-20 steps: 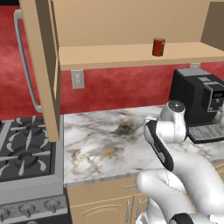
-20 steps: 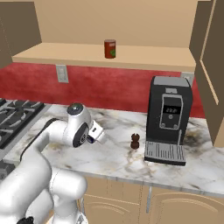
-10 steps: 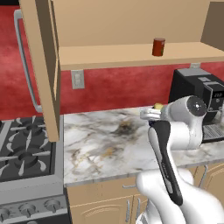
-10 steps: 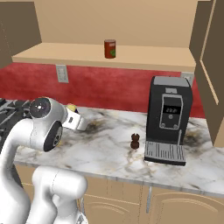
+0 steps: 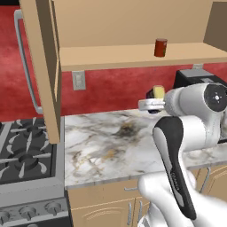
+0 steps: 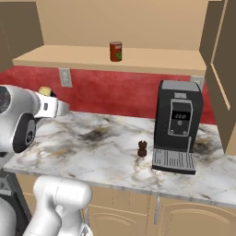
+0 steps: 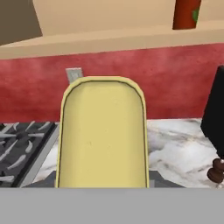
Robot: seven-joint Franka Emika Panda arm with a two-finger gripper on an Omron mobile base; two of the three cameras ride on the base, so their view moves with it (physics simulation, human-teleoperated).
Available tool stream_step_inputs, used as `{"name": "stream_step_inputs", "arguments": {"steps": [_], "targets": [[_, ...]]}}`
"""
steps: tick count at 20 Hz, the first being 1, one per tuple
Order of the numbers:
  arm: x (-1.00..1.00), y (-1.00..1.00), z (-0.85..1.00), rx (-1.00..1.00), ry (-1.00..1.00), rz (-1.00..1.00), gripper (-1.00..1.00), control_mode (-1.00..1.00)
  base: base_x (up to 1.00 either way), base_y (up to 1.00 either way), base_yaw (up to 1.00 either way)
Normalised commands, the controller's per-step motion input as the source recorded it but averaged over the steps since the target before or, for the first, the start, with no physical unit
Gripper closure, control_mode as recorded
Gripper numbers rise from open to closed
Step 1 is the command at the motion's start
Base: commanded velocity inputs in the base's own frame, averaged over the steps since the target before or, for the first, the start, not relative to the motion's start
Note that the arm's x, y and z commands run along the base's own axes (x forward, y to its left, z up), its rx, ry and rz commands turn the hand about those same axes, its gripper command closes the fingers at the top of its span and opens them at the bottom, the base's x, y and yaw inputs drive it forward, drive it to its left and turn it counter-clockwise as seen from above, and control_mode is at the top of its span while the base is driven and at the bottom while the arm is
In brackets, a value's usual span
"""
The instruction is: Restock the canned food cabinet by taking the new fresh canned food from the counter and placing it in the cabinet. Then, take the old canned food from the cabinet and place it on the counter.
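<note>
My end effector [image 5: 153,95] is clamped on the new can [image 7: 103,133], held above the tabletop [image 5: 102,146] below the cabinet shelf [image 5: 133,56]. I judge a careless lift could clip the shelf edge or topple the old can [image 5: 161,47]

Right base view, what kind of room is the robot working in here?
A home kitchen, rendered in simulation. A marble-look counter carries a black coffee machine, a gas stove stands beside it, and an open wooden wall cabinet above holds a red can.
</note>
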Motion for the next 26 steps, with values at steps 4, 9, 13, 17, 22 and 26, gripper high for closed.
{"name": "stream_step_inputs", "arguments": {"steps": [4, 9, 13, 17, 22, 26], "targets": [[0.00, 0.06, 1.00, -0.19, -0.01, 0.02, 1.00, -1.00, 0.00, 0.00, 0.00], [0.16, 0.09, 0.72, -0.14, -0.09, -0.03, 1.00, -1.00, 0.00, 0.00, 0.00], [0.18, 0.09, 0.19, 0.00, -0.10, 0.00, 1.00, -1.00, 0.00, 0.00, 0.00], [0.81, 0.07, 0.10, 0.00, -0.02, -0.01, 1.00, -1.00, 0.00, 0.00, 0.00], [1.00, 0.01, 0.00, 0.00, 0.00, -0.02, 1.00, -1.00, 0.00, 0.00, 0.00], [1.00, 0.01, 0.00, 0.00, 0.00, -0.05, 1.00, -1.00, 0.00, 0.00, 0.00]]}}
